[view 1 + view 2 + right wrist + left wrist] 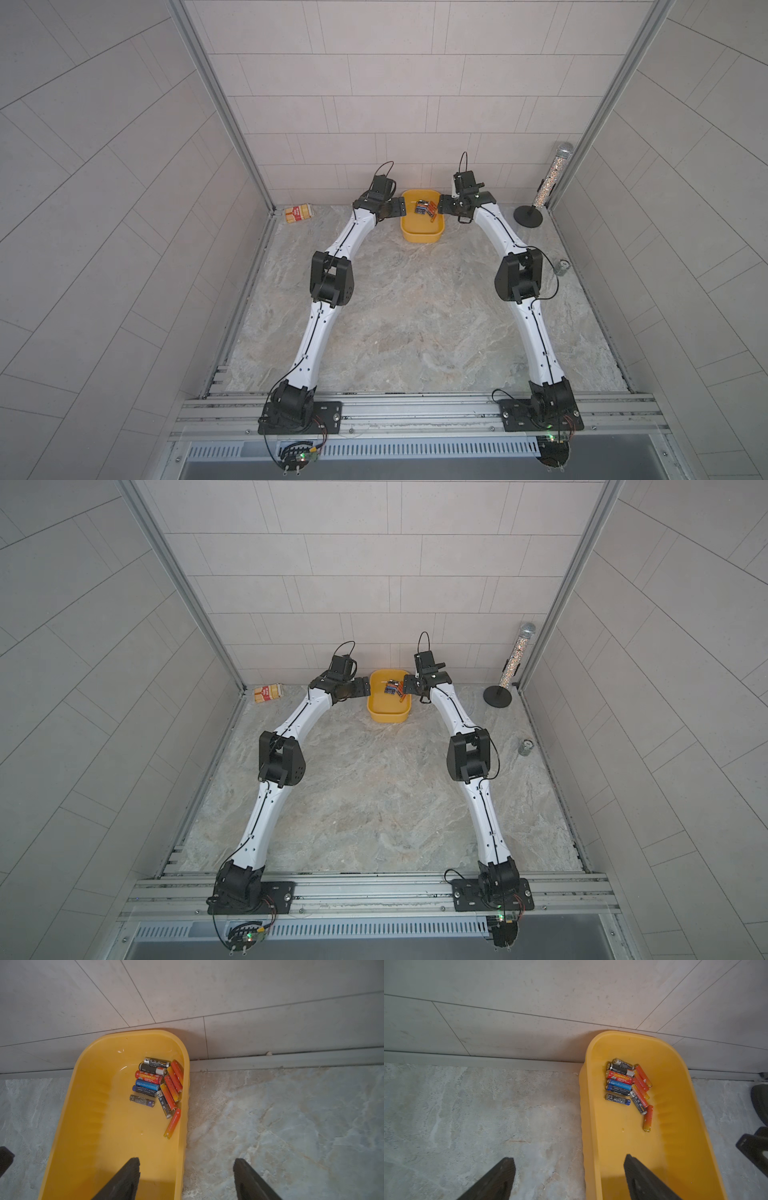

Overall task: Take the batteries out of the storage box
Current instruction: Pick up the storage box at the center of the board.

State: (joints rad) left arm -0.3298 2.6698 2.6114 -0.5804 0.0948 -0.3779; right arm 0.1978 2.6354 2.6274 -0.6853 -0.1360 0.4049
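The yellow storage box (pixel 422 233) (pixel 388 707) stands against the back wall between my two grippers. Several batteries (pixel 426 207) (pixel 392 688) lie in its far half, orange-red, black and blue, clustered toward the right wall (pixel 627 1084) (pixel 158 1086). My left gripper (pixel 402 206) (pixel 568 1157) is open and straddles the box's left wall (pixel 591 1147), one finger inside and one over the floor, neither touching it. My right gripper (pixel 441 205) (pixel 186 1160) is open and straddles the right wall (pixel 182 1147) the same way. Neither holds anything.
A red-and-cream carton (pixel 298 213) lies at the back left corner. A glittery tube on a black round stand (pixel 528 216) rises at the back right. A small grey metal can (pixel 563 268) sits near the right edge. The tiled back wall is just behind the box.
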